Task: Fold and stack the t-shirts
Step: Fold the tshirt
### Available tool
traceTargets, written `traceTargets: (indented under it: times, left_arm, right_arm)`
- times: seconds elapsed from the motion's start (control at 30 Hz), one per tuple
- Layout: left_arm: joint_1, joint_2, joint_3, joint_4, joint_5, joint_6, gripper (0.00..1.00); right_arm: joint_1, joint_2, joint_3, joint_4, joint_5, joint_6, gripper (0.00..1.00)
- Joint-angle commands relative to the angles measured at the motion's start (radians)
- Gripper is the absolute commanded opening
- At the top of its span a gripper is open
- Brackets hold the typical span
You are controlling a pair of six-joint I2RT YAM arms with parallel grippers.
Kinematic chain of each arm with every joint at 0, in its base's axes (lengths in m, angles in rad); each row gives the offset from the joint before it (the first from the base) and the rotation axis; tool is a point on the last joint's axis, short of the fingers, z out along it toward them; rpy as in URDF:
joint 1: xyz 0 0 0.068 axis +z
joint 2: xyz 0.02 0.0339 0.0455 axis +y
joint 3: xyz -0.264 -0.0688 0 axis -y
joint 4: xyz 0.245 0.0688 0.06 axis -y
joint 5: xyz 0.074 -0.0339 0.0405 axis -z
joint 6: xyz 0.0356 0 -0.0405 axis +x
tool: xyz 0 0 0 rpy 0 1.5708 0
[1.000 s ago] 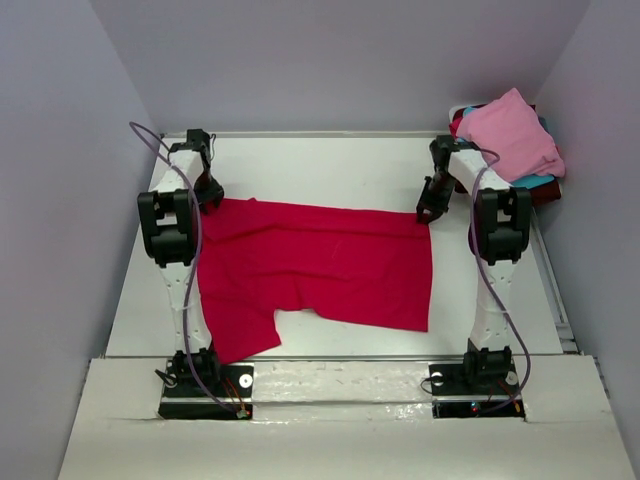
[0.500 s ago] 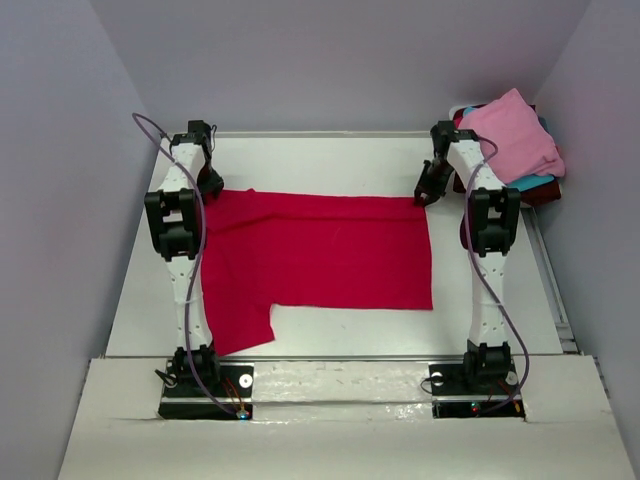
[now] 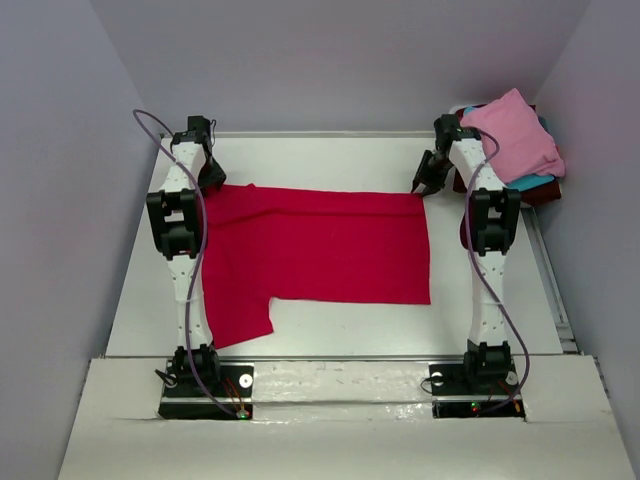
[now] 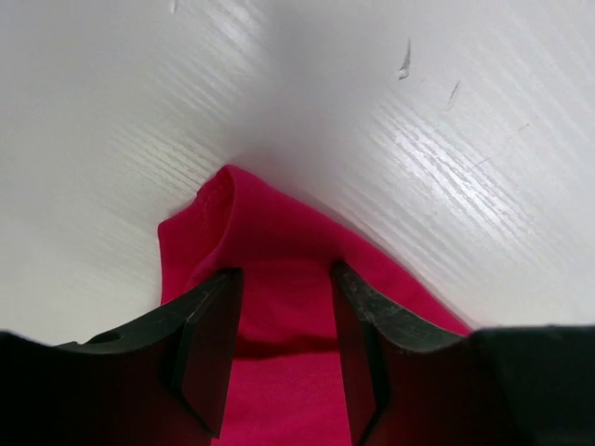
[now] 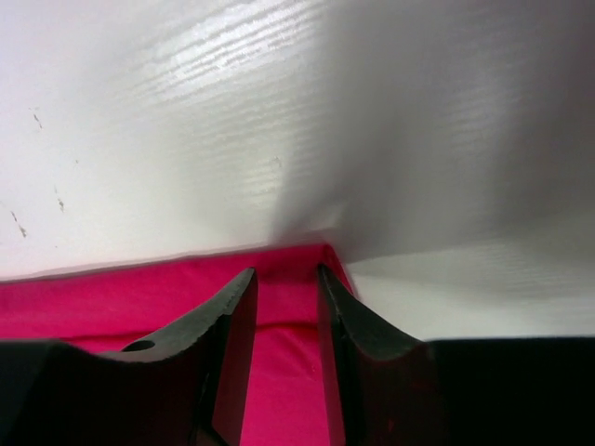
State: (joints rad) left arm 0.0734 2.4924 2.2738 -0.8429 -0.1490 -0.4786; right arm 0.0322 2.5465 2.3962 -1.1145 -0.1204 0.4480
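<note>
The crimson-red t-shirt (image 3: pixel 320 245) lies flat across the table, folded to a wide band, with one sleeve hanging toward the near left. My left gripper (image 3: pixel 212 178) sits low at its far left corner. In the left wrist view the jaws (image 4: pixel 284 271) stand apart with red cloth (image 4: pixel 251 214) lying between them. My right gripper (image 3: pixel 422 188) sits at the far right corner. In the right wrist view its jaws (image 5: pixel 285 272) stand a little apart over the shirt's corner (image 5: pixel 112 302). Both look open, not pinching the cloth.
At the far right corner is a pile of shirts, light pink (image 3: pixel 512 135) on top, then teal-blue (image 3: pixel 530 182) and dark maroon (image 3: pixel 548 193). Grey walls close in the white table (image 3: pixel 330 160) on three sides.
Both grippers moved toward the far side, drawing the red shirt's far edge with them. The shirt flattened and its near edge straightened. The last half second shows only a small shift.
</note>
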Motion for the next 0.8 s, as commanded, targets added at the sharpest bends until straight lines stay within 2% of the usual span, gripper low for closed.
traceTargets:
  times: [0.0,0.13,0.43,0.77]
  left_arm:
    - [0.0,-0.061,-0.026,0.064,-0.006,0.024,0.55]
    - [0.0,-0.107,-0.074,0.087,-0.007,0.029,0.55]
    - [0.0,-0.116,-0.08,0.076,-0.015,0.032,0.55]
    - [0.0,-0.107,-0.042,0.056,-0.018,0.032,0.55]
  right_arm:
    - [-0.023,-0.112,-0.058,0.111,-0.01,-0.006,0.41]
    - [-0.023,-0.184,-0.146,0.111,0.005,-0.012,0.42]
    - [-0.023,-0.252,-0.221,0.073,-0.001,-0.014,0.41]
    - [-0.023,-0.221,-0.223,0.032,-0.025,-0.019,0.41]
